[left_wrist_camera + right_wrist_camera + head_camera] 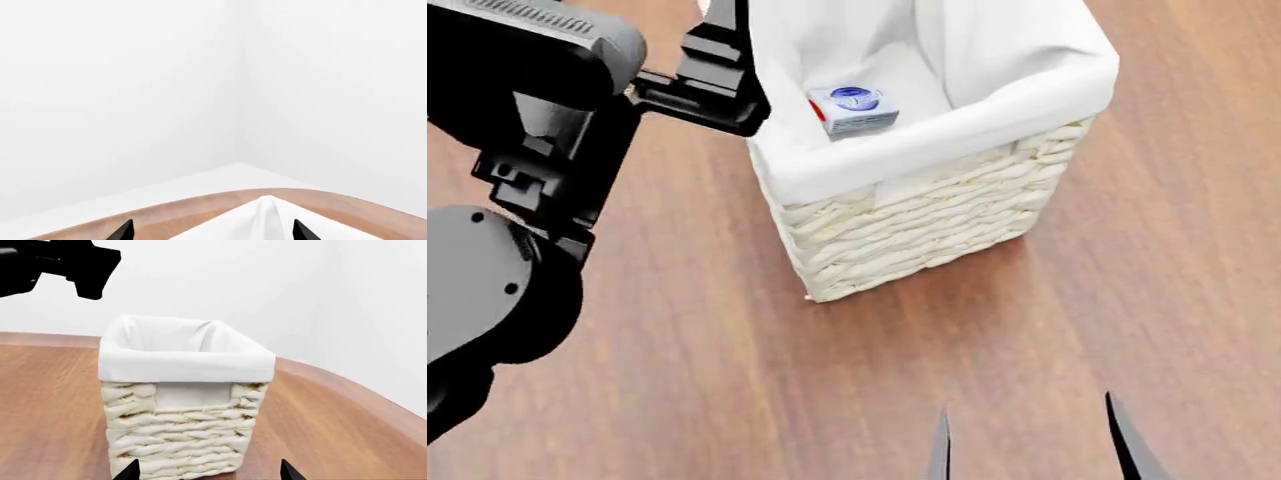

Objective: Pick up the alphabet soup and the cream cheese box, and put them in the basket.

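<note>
White walls close in behind a brown wooden table (pixel 694 380). At the left, the left gripper (pixel 212 231) hangs over the basket's near-left rim, its jaws spread and holding nothing. The basket (pixel 934 215) stands mid-table, and the cream cheese box (pixel 851 109) lies inside on the lining. Lower right, the right gripper (pixel 1028 440) faces the basket, jaws apart and empty.

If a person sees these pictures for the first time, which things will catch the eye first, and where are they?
The tall woven basket with its white cloth lining dominates the wooden table, standing near the middle. Inside it lies the small cream cheese box, blue logo facing up. The bulky black left arm fills the head view's left side, its left gripper at the basket's rim.
</note>
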{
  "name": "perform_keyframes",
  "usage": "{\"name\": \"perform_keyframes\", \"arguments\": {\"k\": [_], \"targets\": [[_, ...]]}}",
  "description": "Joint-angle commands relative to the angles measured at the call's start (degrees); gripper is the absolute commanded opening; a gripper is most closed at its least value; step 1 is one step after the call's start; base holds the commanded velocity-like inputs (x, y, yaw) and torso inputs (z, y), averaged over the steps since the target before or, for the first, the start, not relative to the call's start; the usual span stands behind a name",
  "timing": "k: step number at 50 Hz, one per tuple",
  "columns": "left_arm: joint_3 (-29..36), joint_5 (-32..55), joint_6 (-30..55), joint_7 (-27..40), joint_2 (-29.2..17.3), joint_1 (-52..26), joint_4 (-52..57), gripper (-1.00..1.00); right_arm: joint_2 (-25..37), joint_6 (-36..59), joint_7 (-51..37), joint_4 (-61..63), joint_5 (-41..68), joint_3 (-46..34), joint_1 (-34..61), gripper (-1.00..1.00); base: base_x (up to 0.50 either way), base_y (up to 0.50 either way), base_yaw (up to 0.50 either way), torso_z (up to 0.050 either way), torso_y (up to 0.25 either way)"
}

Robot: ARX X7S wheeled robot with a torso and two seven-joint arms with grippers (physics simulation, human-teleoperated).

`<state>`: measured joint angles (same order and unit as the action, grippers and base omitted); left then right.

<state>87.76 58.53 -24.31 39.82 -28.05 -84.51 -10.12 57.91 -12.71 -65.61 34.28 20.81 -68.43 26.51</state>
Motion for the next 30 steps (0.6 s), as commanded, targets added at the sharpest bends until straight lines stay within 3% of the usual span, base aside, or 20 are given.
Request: {"name": "perform_keyframes", "arguments": {"k": [1, 13, 30], "targets": [[3.90, -18.34, -2.19, 22.35, -9.59, 7.03, 21.43, 1.00, -0.81, -0.78, 0.58, -0.56, -0.26, -0.11, -0.38, 1.00, 0.00, 0.00, 0.00, 0.000, 0.000], [5.85, -28.32, 0.33, 30.38, -13.92, 11.75, 29.18, 1.00, -2.79, -0.11, 2.06, -1.81, 0.17, -0.34, 0.28, 1.00, 0.00, 0.00, 0.00, 0.000, 0.000], [5.24, -29.52, 1.57, 31.97, -15.80, 11.99, 33.78, 1.00, -2.27, -0.30, 1.78, -1.05, -0.26, -0.18, -0.39, 1.00, 0.00, 0.00, 0.00, 0.000, 0.000]]}}
